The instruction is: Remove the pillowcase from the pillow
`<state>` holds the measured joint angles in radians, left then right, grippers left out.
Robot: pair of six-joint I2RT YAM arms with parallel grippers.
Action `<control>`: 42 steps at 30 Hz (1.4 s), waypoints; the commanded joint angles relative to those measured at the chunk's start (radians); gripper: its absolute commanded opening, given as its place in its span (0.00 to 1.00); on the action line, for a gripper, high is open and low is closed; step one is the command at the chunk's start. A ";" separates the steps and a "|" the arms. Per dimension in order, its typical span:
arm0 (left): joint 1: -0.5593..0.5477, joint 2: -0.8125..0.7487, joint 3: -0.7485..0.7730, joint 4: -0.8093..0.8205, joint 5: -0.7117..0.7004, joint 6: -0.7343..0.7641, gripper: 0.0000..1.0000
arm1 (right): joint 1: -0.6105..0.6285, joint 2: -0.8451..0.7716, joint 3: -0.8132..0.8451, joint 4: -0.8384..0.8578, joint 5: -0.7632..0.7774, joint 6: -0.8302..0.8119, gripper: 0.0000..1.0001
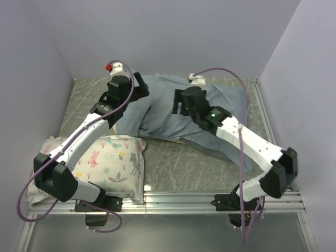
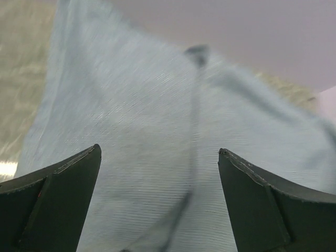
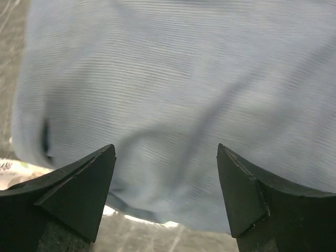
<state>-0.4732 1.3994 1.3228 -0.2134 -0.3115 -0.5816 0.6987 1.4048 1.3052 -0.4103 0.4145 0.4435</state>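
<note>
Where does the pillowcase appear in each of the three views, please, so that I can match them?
Top external: the pillowcase, grey-blue, lies spread across the far middle of the table.
Left wrist: the pillowcase fills most of the frame.
Right wrist: the pillowcase fills nearly the whole frame.
Shared landmark: the marbled table along the cloth's left edge.

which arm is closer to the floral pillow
Left. The left arm passes right over the floral pillow. The right arm is off to the pillow's right, reaching over the pillowcase.
</note>
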 commanded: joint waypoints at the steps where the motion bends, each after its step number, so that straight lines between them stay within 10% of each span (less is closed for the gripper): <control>1: 0.045 0.007 -0.094 -0.008 0.029 -0.053 0.99 | 0.074 0.127 0.123 -0.011 0.111 -0.038 0.86; 11: 0.064 0.124 -0.177 0.097 0.164 -0.060 0.95 | 0.133 0.399 0.368 -0.090 0.224 -0.120 0.88; 15: 0.068 0.128 -0.162 0.065 0.126 -0.047 0.76 | 0.090 0.318 0.258 -0.049 0.231 -0.098 0.55; 18: 0.076 0.138 -0.151 0.042 0.118 -0.043 0.44 | 0.027 0.272 0.204 -0.065 0.222 -0.082 0.20; 21: 0.087 0.138 -0.146 0.020 0.101 -0.043 0.17 | -0.047 0.212 0.138 -0.062 0.204 -0.065 0.08; 27: 0.130 0.121 -0.157 0.014 0.077 -0.063 0.01 | -0.215 0.068 -0.035 -0.022 0.150 -0.043 0.05; 42: 0.210 0.270 -0.088 0.020 0.174 -0.061 0.01 | -0.331 -0.055 -0.248 0.068 0.001 -0.003 0.00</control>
<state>-0.2646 1.6676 1.1839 -0.1604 -0.0940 -0.6964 0.3874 1.3720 1.0870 -0.3126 0.3687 0.4488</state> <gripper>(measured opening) 0.014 0.008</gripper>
